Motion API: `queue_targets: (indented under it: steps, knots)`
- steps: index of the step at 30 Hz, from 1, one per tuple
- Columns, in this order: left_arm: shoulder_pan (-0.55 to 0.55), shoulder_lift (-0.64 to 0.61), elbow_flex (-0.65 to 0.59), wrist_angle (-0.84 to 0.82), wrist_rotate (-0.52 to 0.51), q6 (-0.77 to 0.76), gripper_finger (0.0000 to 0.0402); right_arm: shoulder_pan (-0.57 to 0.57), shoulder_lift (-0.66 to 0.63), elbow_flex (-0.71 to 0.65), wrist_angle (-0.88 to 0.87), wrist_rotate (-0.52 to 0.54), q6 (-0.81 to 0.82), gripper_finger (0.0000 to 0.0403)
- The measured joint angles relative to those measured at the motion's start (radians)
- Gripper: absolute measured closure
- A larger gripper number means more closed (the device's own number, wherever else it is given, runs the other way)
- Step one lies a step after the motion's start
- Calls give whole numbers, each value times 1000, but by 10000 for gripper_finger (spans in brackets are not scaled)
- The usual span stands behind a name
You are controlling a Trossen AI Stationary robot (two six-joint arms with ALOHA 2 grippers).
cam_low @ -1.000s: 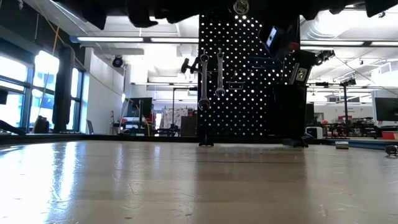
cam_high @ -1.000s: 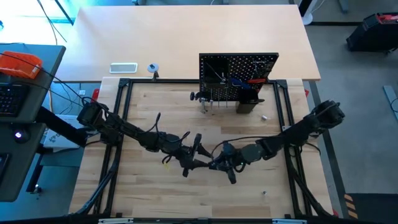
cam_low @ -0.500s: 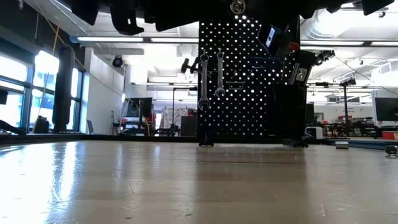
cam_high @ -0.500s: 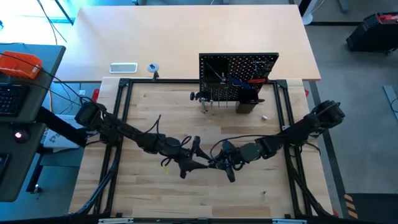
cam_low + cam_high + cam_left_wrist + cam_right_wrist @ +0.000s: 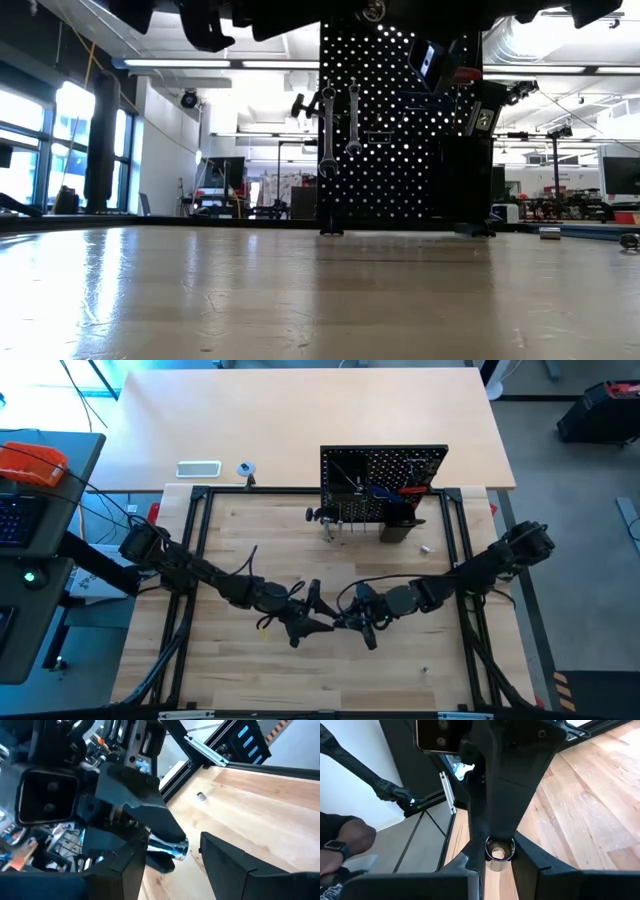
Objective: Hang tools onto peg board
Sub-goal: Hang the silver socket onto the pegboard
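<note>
I keep both arms meeting above the middle of the light wooden table (image 5: 240, 530), so that one small shiny metal socket (image 5: 499, 853) can pass between them. The right gripper (image 5: 498, 856) is clenched on this socket, and the left gripper (image 5: 172, 851) has its fingers spread around the socket's other end, not closed, I judge ready to take it. The black upright peg board (image 5: 383, 485) stands at the far edge, with two silver wrenches (image 5: 340, 120) already hanging. Between the grippers and the board the table is bare, so there is room to move forward.
</note>
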Motion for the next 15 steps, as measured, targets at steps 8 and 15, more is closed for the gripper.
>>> queue_targets:
  steps: [8,15]
  knots:
    - [-3,0,2,3,-27,51,222,-16,0,0,32,-12,4,350]
    - [-6,0,2,14,-108,91,222,-24,0,-1,50,-10,4,350]
